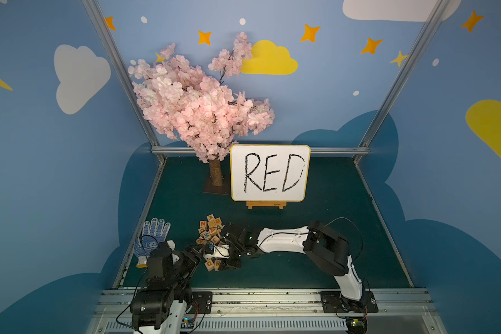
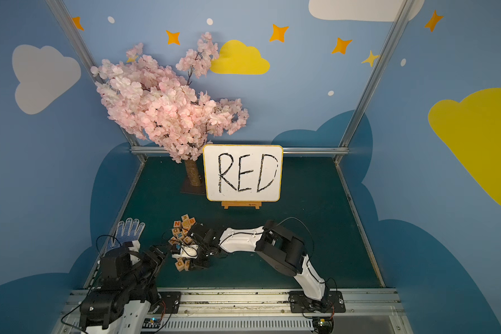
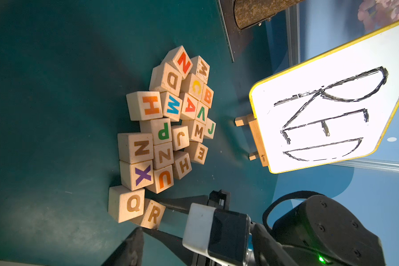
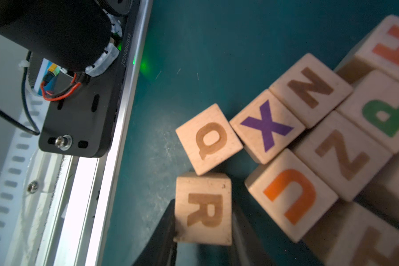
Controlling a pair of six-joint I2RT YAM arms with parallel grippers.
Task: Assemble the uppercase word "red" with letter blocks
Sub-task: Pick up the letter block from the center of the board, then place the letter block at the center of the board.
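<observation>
Wrist views show right gripper [image 4: 203, 222] jaws clamped on R block [image 4: 203, 207], near desk [image 4: 193, 46] front edge, top views hide that grip, left gripper [image 1: 196, 254] jaw spread cannot be told.

Pale wooden R block [image 4: 203, 208] with brown letter, purple-lettered X block [image 4: 266, 125], teal table [image 4: 193, 46]; blue-dotted white glove [image 1: 152, 235]

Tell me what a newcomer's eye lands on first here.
A pink blossom tree rises at the back left corner, beside a whiteboard with RED handwritten in black on an easel. Nearer the front, a heap of letter blocks lies on the green mat, and the right gripper is shut on the R block at its near edge.
</observation>
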